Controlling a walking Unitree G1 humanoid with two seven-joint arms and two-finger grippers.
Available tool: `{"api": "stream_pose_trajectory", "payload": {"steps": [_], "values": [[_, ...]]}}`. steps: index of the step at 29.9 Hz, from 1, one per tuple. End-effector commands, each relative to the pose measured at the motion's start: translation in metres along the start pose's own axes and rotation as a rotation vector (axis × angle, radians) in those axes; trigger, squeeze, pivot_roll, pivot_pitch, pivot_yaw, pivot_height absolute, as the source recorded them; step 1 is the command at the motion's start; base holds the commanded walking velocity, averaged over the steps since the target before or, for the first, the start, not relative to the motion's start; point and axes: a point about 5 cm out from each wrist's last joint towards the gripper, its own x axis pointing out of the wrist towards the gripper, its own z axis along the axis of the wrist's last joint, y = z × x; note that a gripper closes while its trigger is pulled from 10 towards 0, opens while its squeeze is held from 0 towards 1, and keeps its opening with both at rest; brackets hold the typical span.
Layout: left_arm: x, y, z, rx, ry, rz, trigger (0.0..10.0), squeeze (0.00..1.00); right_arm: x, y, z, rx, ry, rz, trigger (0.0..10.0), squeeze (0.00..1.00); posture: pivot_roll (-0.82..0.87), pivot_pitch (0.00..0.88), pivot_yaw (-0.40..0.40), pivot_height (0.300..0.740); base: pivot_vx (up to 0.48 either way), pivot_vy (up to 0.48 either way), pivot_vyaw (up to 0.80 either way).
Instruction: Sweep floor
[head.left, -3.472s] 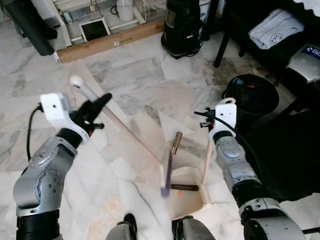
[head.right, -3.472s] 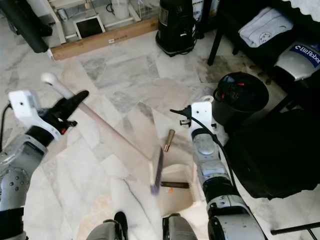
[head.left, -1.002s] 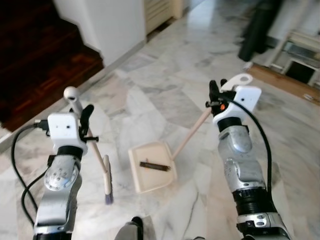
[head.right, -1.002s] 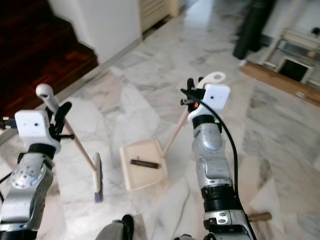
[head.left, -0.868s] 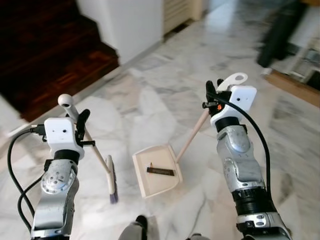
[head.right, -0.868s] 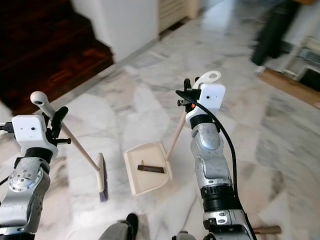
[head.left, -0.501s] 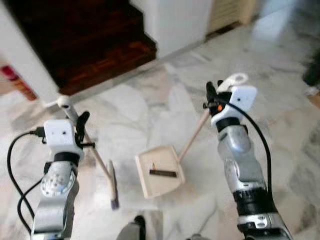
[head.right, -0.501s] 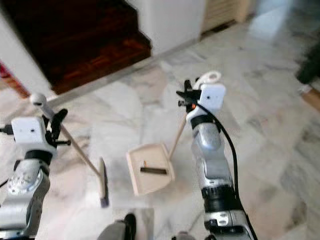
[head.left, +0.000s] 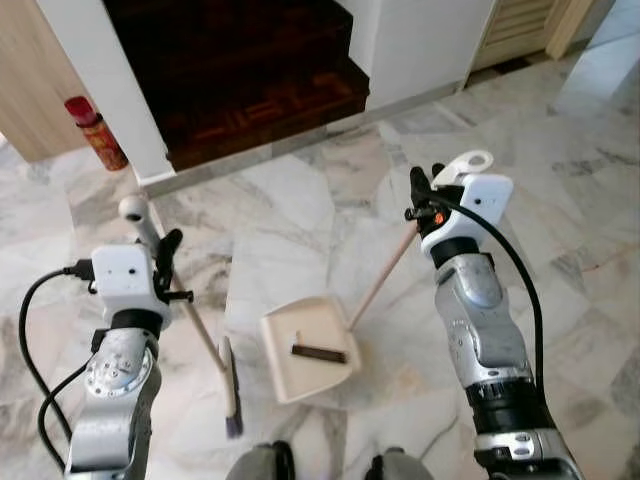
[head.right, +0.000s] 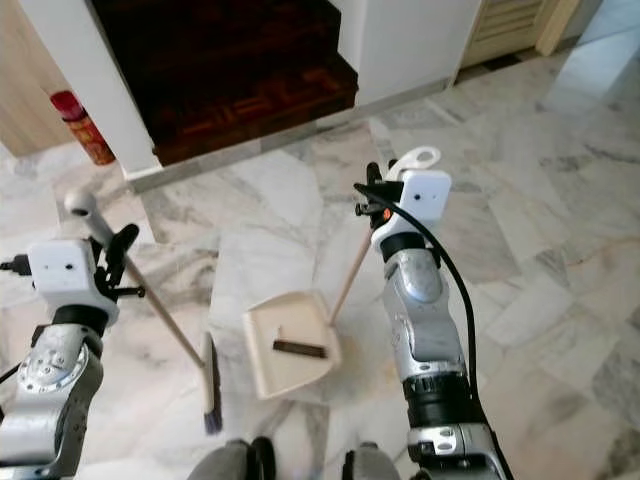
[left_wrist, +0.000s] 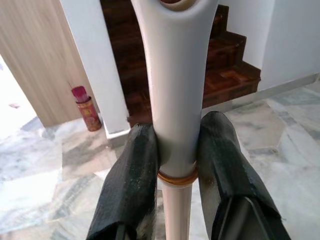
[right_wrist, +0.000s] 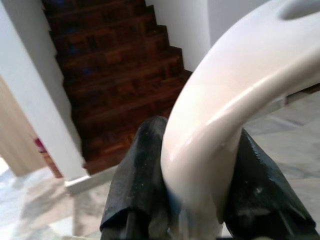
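The marble floor (head.left: 300, 215) spreads pale and veined in front of the robot, running up to a dark wooden staircase (head.left: 250, 75) set between white walls at its far edge, with a red canister (head.left: 97, 133) standing by the wall at the far left. There is no bench here.

The left gripper (head.left: 165, 262) is closed around the upper part of a broom (head.left: 195, 325), just below its white grip; the left wrist view shows both black fingers (left_wrist: 135, 175) pressed against that grip where it meets the wooden shaft. The shaft slopes down toward the robot's feet, and the broom head (head.left: 231, 385) rests on the floor with its long axis running roughly away from the robot.

The right gripper (head.left: 420, 195) is clamped on the white looped top of a dustpan handle (head.left: 385, 270), fingers (right_wrist: 145, 170) on either side of it in the right wrist view. The handle slants down to the left to the cream dustpan (head.left: 300, 375), which is held up off the floor between the two arms, near the robot's feet.

A thin dark strip of debris (head.left: 318, 353) already lies inside the pan, with a tiny speck beside it.

The relation that matters: the pan lies just to the right of the broom head, close but apart, so any further sweep would likely run from the left arm's side rightward. No other loose debris can be made out on the nearby floor, so this load looks gathered and ready to carry off.
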Motion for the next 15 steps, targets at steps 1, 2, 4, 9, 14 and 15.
{"api": "stream_pose_trajectory", "payload": {"steps": [1, 2, 4, 9, 14, 15], "values": [[-0.0011, 0.0026, 0.0074, 0.026, -0.037, 0.011, 10.0, 0.00, 0.0004, -0.0008, 0.0121, 0.013, -0.049, -0.001, 10.0, 0.00, -0.03, 0.212, 0.008, 0.740, 0.000, 0.458, 0.00], [-0.0014, 0.0024, 0.0073, 0.026, -0.037, 0.011, 10.0, 0.00, 0.0004, -0.0007, 0.0122, 0.014, -0.050, 0.000, 10.0, 0.00, -0.03, 0.210, 0.008, 0.740, 0.000, 0.465, 0.00], [-0.0016, 0.0023, 0.0073, 0.024, -0.038, 0.011, 10.0, 0.00, 0.0007, -0.0006, 0.0127, 0.012, -0.050, 0.002, 10.0, 0.00, -0.03, 0.208, 0.007, 0.740, 0.000, 0.461, 0.00], [-0.0026, 0.0021, 0.0069, 0.023, -0.034, 0.010, 10.0, 0.00, 0.0007, -0.0005, 0.0139, -0.004, -0.054, 0.010, 10.0, 0.00, -0.03, 0.201, 0.006, 0.740, 0.000, 0.461, 0.00], [-0.0034, 0.0021, 0.0071, 0.022, -0.034, 0.013, 10.0, 0.00, 0.0004, 0.0007, 0.0166, -0.011, -0.067, 0.023, 10.0, 0.00, -0.03, 0.198, 0.003, 0.740, 0.000, 0.461, 0.38], [-0.0034, 0.0021, 0.0071, 0.022, -0.034, 0.013, 10.0, 0.00, 0.0005, 0.0009, 0.0168, -0.008, -0.068, 0.024, 10.0, 0.00, -0.03, 0.198, 0.003, 0.740, 0.000, 0.465, 0.00]]}}
